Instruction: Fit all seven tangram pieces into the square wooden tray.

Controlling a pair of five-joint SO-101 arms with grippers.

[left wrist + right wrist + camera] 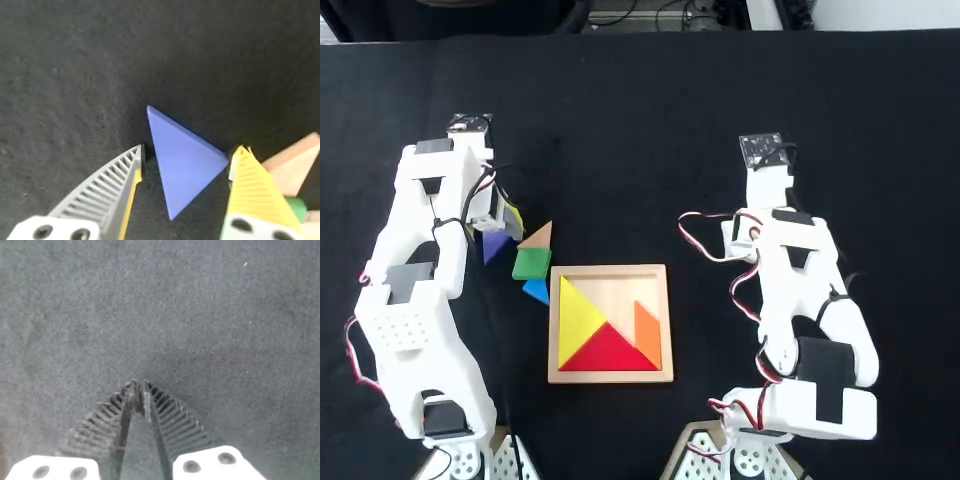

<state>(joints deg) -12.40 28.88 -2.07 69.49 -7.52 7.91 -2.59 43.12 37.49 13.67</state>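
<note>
In the high view the left arm rises nearest the lens, its hand (498, 233) down over the violet triangle (495, 247), which lies on the black desk (650, 120) up and left of the square wooden tray (610, 269). Just beside it lie a tan triangle (538, 237), a green square (531, 263) and a small blue triangle (537, 291). The tray already holds a yellow triangle (577, 318), a red triangle (610, 352) and an orange piece (647, 335). In the left wrist view the left hand (190, 150) stands open astride the violet triangle (182, 160), the yellow finger (255, 187) at one corner, the grey finger (107, 187) just beside the opposite edge. A good grasp likely wants both fingers bearing on flat sides, since a corner contact may spin the piece. In the right wrist view the right hand (139, 390) is pressed closed on nothing above bare desk.
</note>
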